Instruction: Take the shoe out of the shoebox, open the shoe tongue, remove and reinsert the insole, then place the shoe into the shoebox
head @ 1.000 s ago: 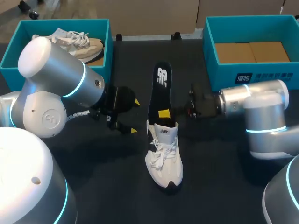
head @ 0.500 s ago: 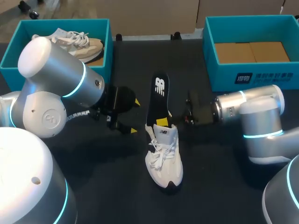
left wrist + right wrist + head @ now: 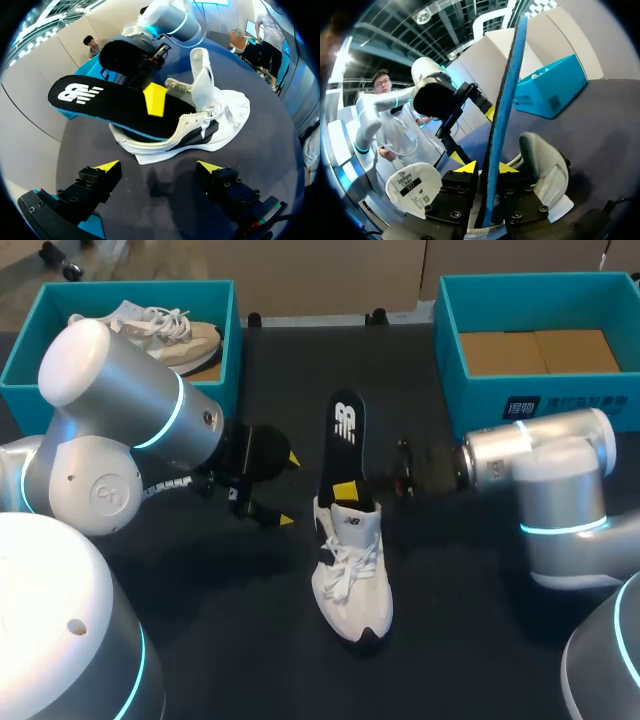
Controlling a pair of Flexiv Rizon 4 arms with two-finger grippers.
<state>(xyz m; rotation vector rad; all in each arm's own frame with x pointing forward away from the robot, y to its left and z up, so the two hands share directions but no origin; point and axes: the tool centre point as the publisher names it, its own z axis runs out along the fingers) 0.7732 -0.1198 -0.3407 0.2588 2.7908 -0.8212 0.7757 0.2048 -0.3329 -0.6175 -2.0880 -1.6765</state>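
Head view high over the table (image 3: 450, 570); both wrist views low, close, opposite sides of the shoe (image 3: 352, 580).

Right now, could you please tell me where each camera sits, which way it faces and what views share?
Head view: above and behind, looking down on the table; left gripper and right gripper both show.
Left wrist view: on the left wrist, facing the shoe past its open fingers.
Right wrist view: on the right wrist, looking along fingers shut on the insole.
All three share shoe and insole.
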